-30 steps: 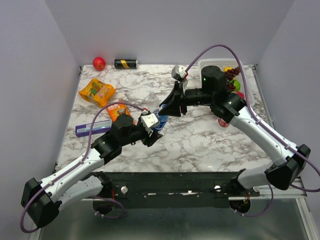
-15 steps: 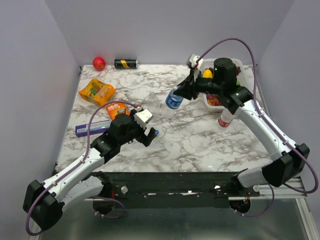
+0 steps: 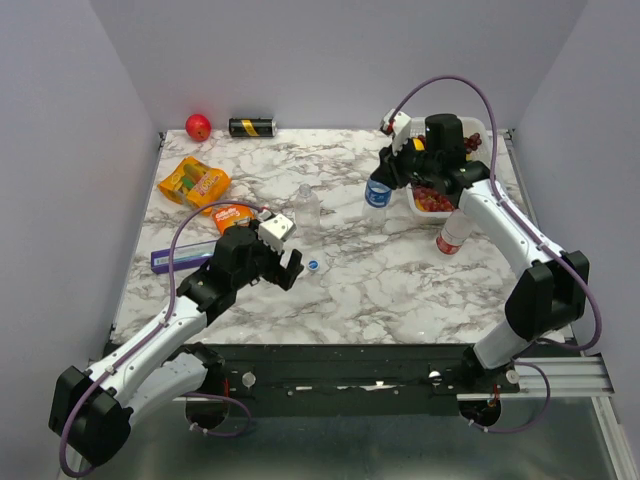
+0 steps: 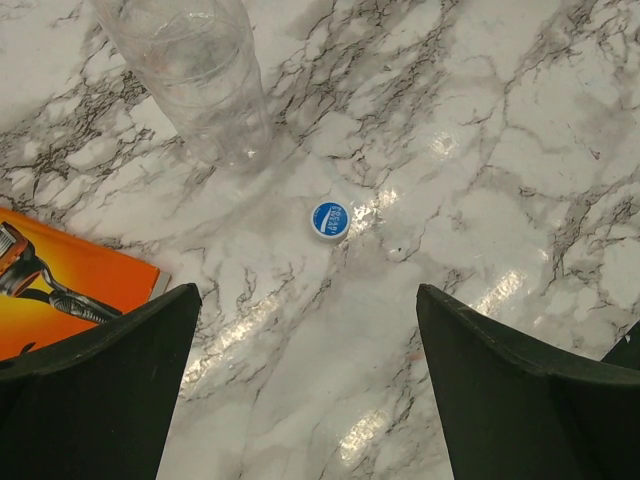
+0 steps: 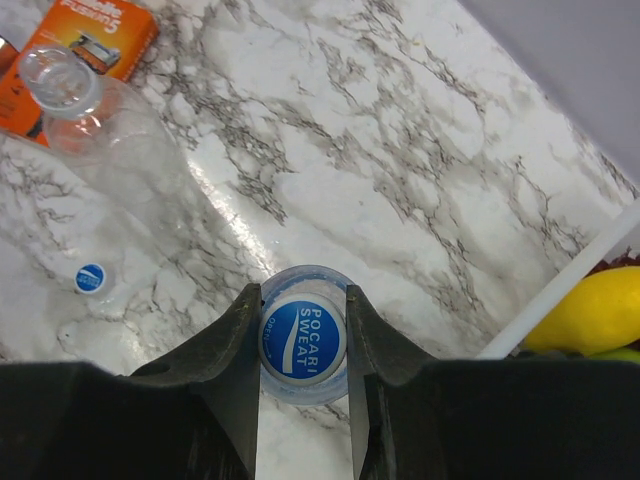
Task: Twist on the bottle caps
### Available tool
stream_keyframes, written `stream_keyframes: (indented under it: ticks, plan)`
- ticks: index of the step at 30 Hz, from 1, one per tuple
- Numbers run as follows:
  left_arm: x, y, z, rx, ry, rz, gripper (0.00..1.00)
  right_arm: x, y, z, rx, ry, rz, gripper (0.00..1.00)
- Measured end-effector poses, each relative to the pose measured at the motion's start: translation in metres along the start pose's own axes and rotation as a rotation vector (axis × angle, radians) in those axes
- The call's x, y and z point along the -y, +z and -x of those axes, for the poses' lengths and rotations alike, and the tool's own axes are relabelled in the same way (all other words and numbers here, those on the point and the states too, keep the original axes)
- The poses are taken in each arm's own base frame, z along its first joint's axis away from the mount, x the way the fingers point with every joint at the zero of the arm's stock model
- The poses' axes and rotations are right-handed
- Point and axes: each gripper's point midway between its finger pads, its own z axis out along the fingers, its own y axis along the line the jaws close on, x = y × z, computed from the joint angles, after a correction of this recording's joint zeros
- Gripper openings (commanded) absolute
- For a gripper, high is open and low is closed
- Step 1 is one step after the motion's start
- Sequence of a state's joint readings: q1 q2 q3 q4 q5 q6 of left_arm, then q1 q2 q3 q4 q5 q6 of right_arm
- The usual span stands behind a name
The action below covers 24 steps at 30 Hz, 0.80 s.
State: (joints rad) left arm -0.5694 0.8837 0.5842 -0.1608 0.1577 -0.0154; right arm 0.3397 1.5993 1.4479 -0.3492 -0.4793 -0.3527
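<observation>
My right gripper (image 5: 302, 302) is shut on the blue bottle cap (image 5: 303, 338) that sits on top of the blue-labelled bottle (image 3: 377, 194), at the back right next to the fruit tray. A second blue cap (image 4: 329, 219) lies loose on the marble, just ahead of my left gripper (image 4: 308, 292), which is open and holds nothing. Behind that cap stands the plain clear bottle (image 4: 195, 70), its mouth uncapped (image 5: 58, 72). The red-labelled bottle (image 3: 452, 234) stands beside my right forearm. In the top view the left gripper (image 3: 292, 266) is a finger's width left of the loose cap (image 3: 313, 265).
A white tray (image 3: 421, 206) of fruit sits at the back right, with a lemon (image 5: 590, 315) in it. An orange razor box (image 3: 232, 216) and a blue box (image 3: 185, 257) lie left of my left arm. A snack pack (image 3: 193, 183), a red ball (image 3: 198, 126) and a black can (image 3: 252, 127) are at the back left.
My left gripper opened, let go and drew back left. My right gripper carried the blue-labelled bottle by its cap from the middle to the back right. A loose blue cap now shows on the marble.
</observation>
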Motion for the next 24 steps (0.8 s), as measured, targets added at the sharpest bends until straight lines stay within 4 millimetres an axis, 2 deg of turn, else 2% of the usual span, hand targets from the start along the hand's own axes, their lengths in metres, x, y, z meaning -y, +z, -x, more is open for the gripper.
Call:
stream_keyframes:
  ticks: [6,13,16,17,20,24]
  plan:
    - [-0.002,0.000,0.000,0.000,-0.003,0.005,0.99,0.023,0.007,-0.025,-0.055,0.046,-0.046,0.09]
    - [-0.002,0.000,0.000,0.001,-0.003,0.007,0.99,0.024,0.008,-0.043,-0.089,0.082,-0.053,0.17]
    - [-0.003,0.000,0.000,0.000,-0.005,0.010,0.99,0.024,0.010,-0.048,-0.094,0.087,-0.057,0.30]
    - [-0.004,0.000,0.000,0.000,-0.006,0.011,0.99,0.024,0.010,-0.048,-0.093,0.087,-0.057,0.39]
    - [-0.004,0.000,0.000,-0.001,-0.006,0.012,0.99,0.025,0.011,-0.048,-0.087,0.093,-0.060,0.50]
    - [-0.004,0.000,-0.001,-0.003,-0.004,0.012,0.99,0.026,0.011,-0.052,-0.095,0.101,-0.071,0.55]
